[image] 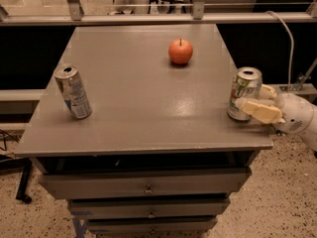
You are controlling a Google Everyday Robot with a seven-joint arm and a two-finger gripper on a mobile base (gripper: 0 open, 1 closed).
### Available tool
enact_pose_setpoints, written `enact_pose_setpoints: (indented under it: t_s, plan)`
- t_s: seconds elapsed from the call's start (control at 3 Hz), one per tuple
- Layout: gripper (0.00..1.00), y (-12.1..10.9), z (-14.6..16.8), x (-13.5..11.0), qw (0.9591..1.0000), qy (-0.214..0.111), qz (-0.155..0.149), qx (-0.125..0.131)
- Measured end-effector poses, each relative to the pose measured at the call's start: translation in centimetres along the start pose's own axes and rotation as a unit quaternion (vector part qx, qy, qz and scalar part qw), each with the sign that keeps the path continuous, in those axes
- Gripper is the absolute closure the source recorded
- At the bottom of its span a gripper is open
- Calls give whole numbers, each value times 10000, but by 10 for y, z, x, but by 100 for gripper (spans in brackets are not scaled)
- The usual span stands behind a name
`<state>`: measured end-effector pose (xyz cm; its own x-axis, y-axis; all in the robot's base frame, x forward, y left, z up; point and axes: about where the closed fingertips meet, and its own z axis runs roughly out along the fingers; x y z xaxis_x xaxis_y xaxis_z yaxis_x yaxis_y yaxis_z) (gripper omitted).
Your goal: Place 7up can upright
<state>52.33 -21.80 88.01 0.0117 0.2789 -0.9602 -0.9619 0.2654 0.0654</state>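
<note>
The 7up can (243, 90), silvery-white with green lettering, stands upright on the grey table (143, 113) close to its right edge. My gripper (251, 98) reaches in from the right at table height. Its cream fingers (260, 111) sit on either side of the can, one in front and one behind, opening. The white wrist (297, 115) hangs off the table's right side.
A red apple (181, 51) sits at the back middle. A slimmer silver can with blue markings (73, 91) stands on the left. Drawers (148, 187) are below the tabletop. A metal rail (148, 18) runs behind the table.
</note>
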Motion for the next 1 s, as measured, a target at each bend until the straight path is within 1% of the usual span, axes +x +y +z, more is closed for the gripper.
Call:
enact_pose_setpoints:
  t_s: [0.33, 0.67, 1.0]
  plan:
    - [0, 4, -8, 5, 9999, -36, 19, 102]
    - [0, 8, -15, 6, 9998, -21, 15, 183]
    - [0, 8, -15, 6, 9998, -18, 15, 186]
